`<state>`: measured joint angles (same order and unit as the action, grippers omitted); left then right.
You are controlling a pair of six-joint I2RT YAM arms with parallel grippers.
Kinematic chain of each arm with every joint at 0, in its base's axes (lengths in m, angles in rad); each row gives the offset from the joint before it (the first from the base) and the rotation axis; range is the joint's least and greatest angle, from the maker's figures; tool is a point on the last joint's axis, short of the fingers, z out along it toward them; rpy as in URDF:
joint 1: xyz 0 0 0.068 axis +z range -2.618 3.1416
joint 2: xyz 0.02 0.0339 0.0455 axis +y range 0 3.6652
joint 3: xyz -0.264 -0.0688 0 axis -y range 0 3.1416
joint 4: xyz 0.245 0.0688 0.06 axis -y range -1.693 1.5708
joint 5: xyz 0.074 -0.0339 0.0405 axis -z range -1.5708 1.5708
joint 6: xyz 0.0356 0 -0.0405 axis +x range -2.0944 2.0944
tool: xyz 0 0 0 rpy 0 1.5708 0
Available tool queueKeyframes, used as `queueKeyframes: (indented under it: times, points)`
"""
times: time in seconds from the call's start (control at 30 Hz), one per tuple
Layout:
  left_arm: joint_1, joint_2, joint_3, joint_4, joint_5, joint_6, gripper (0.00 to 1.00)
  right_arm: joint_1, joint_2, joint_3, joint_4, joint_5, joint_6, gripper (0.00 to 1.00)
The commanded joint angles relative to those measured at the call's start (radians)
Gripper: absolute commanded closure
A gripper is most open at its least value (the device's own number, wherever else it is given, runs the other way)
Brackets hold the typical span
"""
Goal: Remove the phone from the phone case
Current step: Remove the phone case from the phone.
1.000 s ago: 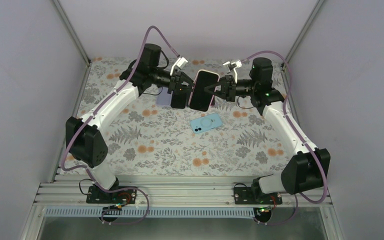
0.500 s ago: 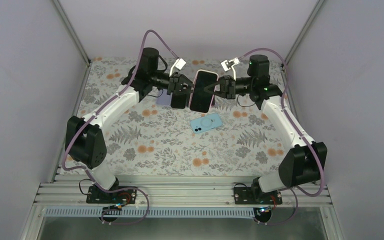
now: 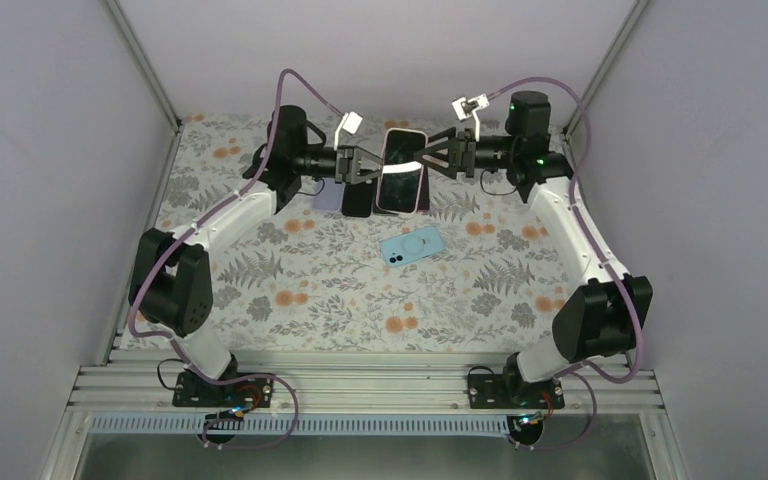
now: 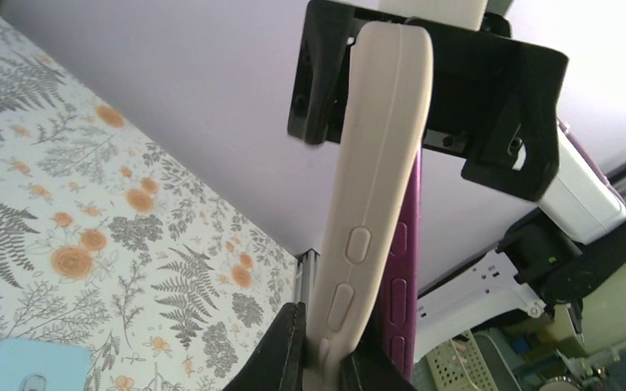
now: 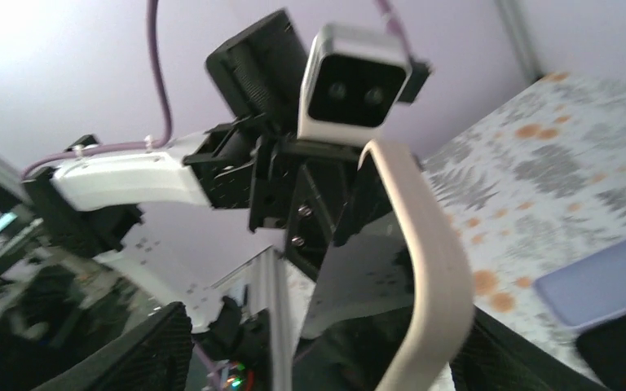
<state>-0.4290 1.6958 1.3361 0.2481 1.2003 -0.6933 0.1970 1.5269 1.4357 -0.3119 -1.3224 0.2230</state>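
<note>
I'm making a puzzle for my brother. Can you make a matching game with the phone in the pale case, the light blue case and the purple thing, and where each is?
Things:
A. cased phone
B. light blue case
C. lilac slab

Places:
1. flat on the table, nearest the arm bases
2. partly under the left gripper
3. up in the air, held by the left gripper

Pairs: A-3, B-1, C-2.
</note>
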Motion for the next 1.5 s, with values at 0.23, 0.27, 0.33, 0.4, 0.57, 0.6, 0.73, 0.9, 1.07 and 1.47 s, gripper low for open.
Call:
queueKeyframes:
  times: [0.23,0.27,0.33,0.4,0.57,0.6,0.73,0.9,1.07,1.47]
  points:
    - [0.036,0.012,-0.008,0.091,-0.083,-0.176,0.98,0.009,-0.088,0.045,-0.068,0.482,-0.24,0.24]
    - [0.037,0.017,-0.009,0.087,-0.094,-0.194,0.98,0.021,-0.098,0.038,-0.077,0.524,-0.262,0.24]
    - [0.039,0.024,0.003,0.049,-0.123,-0.215,0.98,0.05,-0.115,0.023,-0.089,0.603,-0.307,0.23]
    - [0.041,0.032,0.017,-0.002,-0.156,-0.231,0.97,0.077,-0.126,0.009,-0.1,0.676,-0.341,0.21]
    - [0.052,0.041,0.022,-0.056,-0.213,-0.277,0.98,0.146,-0.145,-0.033,-0.12,0.733,-0.402,0.12]
    - [0.056,0.039,0.022,-0.066,-0.224,-0.279,0.98,0.161,-0.147,-0.036,-0.127,0.741,-0.413,0.1]
    - [0.067,0.037,0.011,-0.081,-0.251,-0.298,0.98,0.241,-0.159,-0.064,-0.133,0.822,-0.451,0.06]
    - [0.079,0.034,0.005,-0.127,-0.299,-0.335,0.98,0.328,-0.165,-0.108,-0.106,0.991,-0.481,0.07]
    - [0.093,0.03,-0.017,-0.157,-0.335,-0.39,0.98,0.406,-0.148,-0.135,-0.072,1.147,-0.515,0.08]
    - [0.099,0.025,-0.035,-0.147,-0.334,-0.424,0.98,0.51,-0.096,-0.164,0.011,1.34,-0.582,0.15]
